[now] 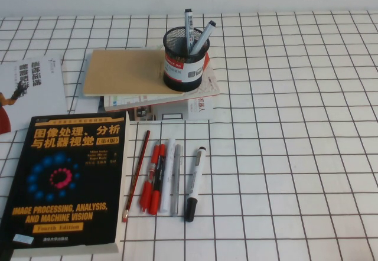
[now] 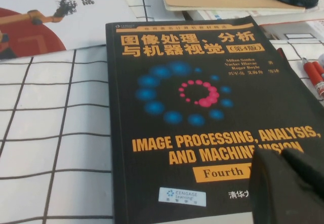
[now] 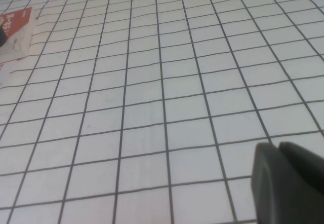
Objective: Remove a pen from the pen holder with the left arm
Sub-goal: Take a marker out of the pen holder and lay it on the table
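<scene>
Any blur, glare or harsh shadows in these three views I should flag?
High view: even, soft light, sharp, only a faint shadow by the pen holder. Left wrist view: the book cover reads clearly, but the shut left gripper above it is a blurred dark shape. Right wrist view: the gridded tablecloth is crisp; the shut right gripper above it is out of focus.

The holder (image 1: 185, 60) is black wire mesh, probably metal. The book (image 1: 65, 178) at the table's near left corner has a glossy paper cover. The pad (image 1: 124, 71) under the holder is matt brown card. The table (image 1: 295, 155) looks smooth and matt. The left pincer (image 2: 281, 158) over the book and the right pincer (image 3: 279, 150) over bare table are matt black plastic.
</scene>
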Motion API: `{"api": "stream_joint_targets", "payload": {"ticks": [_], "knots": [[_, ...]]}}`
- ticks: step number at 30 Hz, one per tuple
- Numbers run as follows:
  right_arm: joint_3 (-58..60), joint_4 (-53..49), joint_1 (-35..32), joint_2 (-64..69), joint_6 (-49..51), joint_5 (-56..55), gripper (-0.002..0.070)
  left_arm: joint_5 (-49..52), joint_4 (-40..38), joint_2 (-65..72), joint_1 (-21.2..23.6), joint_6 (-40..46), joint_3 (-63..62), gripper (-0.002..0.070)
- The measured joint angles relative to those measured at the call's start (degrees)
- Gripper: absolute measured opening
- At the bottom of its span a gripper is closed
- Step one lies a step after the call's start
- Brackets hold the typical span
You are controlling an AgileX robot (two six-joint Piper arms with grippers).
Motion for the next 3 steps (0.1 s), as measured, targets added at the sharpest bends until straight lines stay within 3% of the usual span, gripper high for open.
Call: {"api": "stream_joint_targets", "payload": {"ticks": [3], "knots": [[0.0,0.0,0.0,0.0,0.0,0.0,-0.0016,0.0,0.0,0.0,0.0,0.0,0.0,-0.0001]]}}
